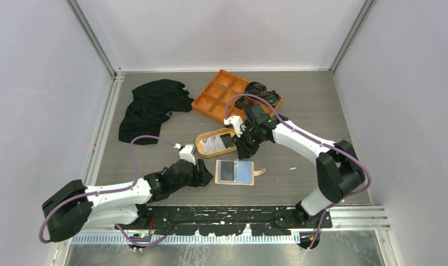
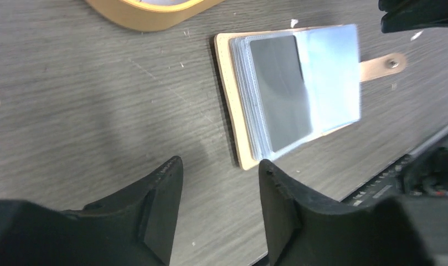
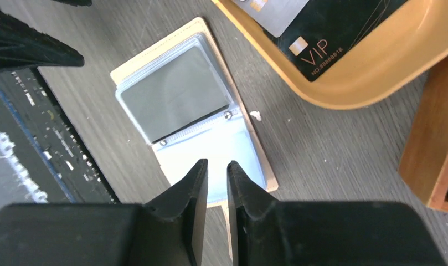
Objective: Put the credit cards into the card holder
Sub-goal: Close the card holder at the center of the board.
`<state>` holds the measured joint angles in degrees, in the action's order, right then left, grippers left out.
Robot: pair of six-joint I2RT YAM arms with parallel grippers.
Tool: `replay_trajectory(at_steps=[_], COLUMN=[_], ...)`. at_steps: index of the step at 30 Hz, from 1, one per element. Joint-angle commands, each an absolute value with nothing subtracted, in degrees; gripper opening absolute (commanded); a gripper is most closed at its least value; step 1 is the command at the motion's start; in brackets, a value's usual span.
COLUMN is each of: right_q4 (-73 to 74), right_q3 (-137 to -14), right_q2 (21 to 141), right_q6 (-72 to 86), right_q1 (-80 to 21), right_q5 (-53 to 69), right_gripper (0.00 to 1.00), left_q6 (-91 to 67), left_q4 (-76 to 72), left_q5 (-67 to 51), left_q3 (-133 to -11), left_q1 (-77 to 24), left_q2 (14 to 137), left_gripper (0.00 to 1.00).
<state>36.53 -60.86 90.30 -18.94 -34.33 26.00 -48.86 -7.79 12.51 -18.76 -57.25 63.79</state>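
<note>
Risks, left to right:
- Left end effector (image 2: 220,166): released, jaws wide, nothing in them. It hangs low over the worktop (image 2: 72,100), just beside the card holder's (image 2: 232,100) left edge. If it nudges that edge, the holder slides; nothing pins it down.
- The holder lies open and flat near the front of the worktop, between the two arms. It holds a grey card (image 3: 174,91) on the left and an empty light blue sleeve (image 2: 335,72) on the right, the card under a clear sleeve. Can't tell if the card is fully seated. A sleeve could spring up and snag a fingertip.
- Right end effector (image 3: 217,163): jaws almost together with a thin slit, and I see nothing in it. It sits right above the blue side, so a drag on leaving could lift that sleeve.
- Both arms crowd the holder, so there's a collision risk if they move together.

Around:
- Black cloth (image 1: 152,108) at far left, well apart.
- Oval dish (image 3: 349,94) just behind the holder, with the black VIP card (image 3: 343,33) and another grey card (image 3: 277,11) waiting. Flat cards in a curved dish look hard to pinch.
- Snap tab (image 2: 385,65) sticks out on the right.
- Orange tray (image 3: 432,155) beside the dish limits the right arm's approach.
</note>
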Motion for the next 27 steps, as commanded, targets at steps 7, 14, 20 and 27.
replay_trajectory(at_steps=[7, 14, 20, 27], right_q4=[33.4, 33.9, 34.3, 34.2], right_q3=[-55.9, -56.0, -56.8, -57.8], right_q2=[88.7, 90.7, 92.6, 94.8], right_q6=[-31.4, -37.2, -37.2, -36.7], right_q1=[-35.3, -37.2, -38.9, -41.3], right_q5=[33.2, 28.6, 25.6, 22.0], right_gripper=[0.35, 0.36, 0.36, 0.34], left_q6=[-55.9, -59.1, -61.5, -62.8], left_q4=[-17.1, -31.5, -38.7, -41.8], left_q5=[9.7, 2.5, 0.8, 0.5], left_q3=[-11.1, -9.7, -10.0, -10.7], left_q1=[-56.1, -53.0, -52.0, -51.7], left_q2=[54.1, 65.2, 73.6, 78.6], left_gripper=[0.75, 0.74, 0.72, 0.66])
